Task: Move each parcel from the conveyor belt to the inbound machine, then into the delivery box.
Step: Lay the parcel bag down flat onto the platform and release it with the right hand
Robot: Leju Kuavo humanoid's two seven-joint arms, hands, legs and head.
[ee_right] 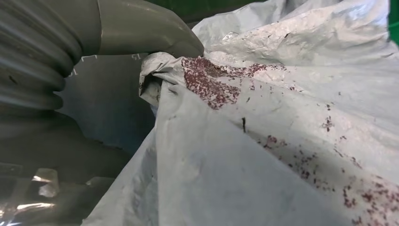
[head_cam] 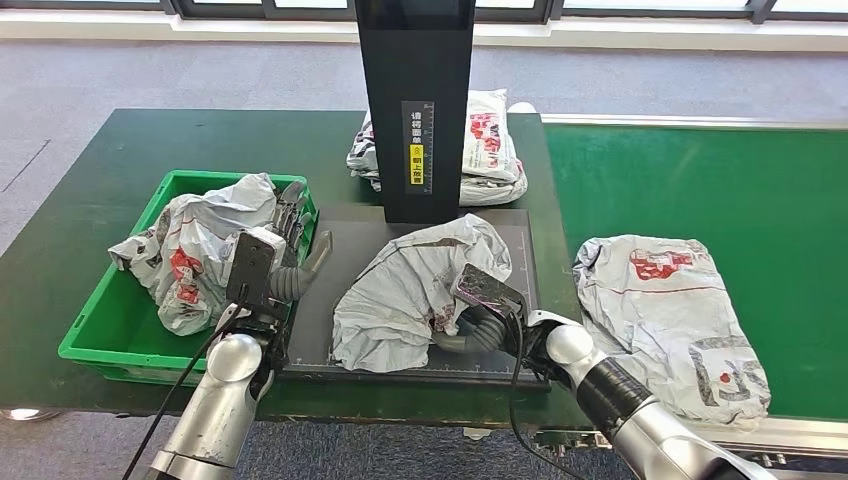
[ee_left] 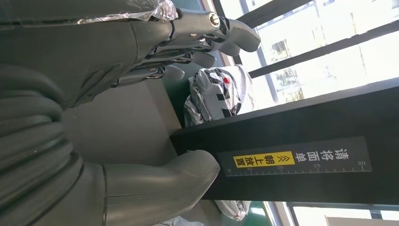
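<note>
Parcel (head_cam: 415, 290) on scanner platform (head_cam: 340, 240), gripped by right robot hand (head_cam: 478, 300)

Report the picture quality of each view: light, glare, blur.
Head view: even daylight, sharp throughout, with soft shadows under the parcel on the scanner plate. Left wrist view: windows blown out to white, the left hand dark and close, the column label readable. Right wrist view: the grey parcel skin fills the frame, slightly soft, and the right hand is in shadow.
</note>
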